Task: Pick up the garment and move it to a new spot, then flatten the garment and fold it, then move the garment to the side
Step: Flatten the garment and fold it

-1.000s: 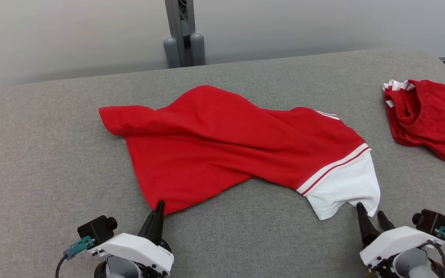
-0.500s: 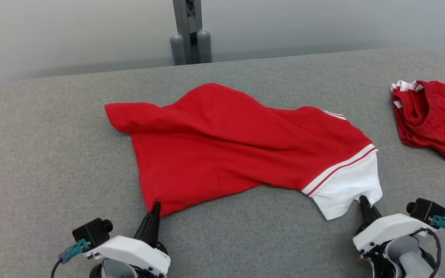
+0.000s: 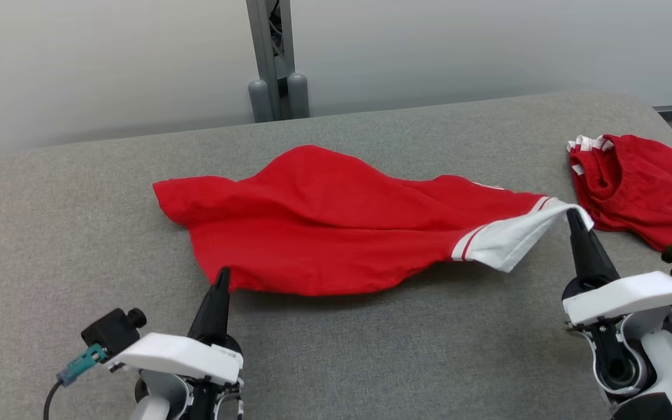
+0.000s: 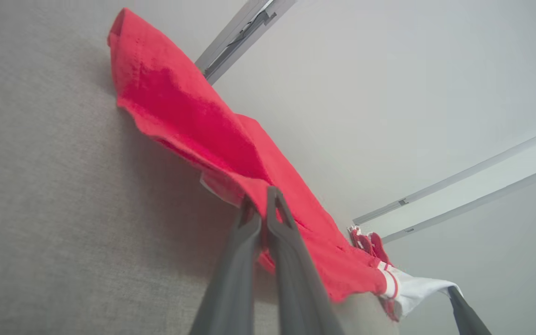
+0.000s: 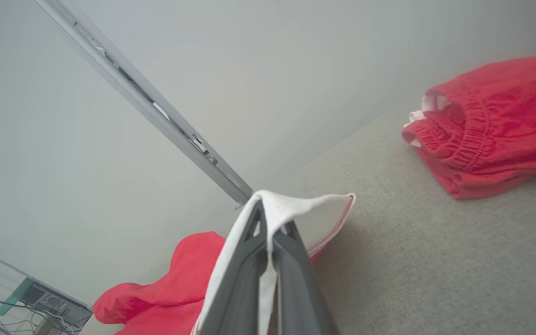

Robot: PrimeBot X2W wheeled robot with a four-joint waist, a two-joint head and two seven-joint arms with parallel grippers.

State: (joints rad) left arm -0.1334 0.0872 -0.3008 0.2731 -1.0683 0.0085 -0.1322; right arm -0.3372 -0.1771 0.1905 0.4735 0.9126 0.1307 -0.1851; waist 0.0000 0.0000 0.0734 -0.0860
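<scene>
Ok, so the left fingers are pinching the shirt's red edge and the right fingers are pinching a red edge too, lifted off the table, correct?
Not quite: the right fingers are shut on the garment's white end, not a red edge; the right wrist view shows it. The left fingers do pinch red cloth, and the white end is lifted.

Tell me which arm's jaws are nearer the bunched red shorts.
Right. The right jaws pinch the garment's white end just beside the shorts; the left jaws hold its red corner, far across the table.
</scene>
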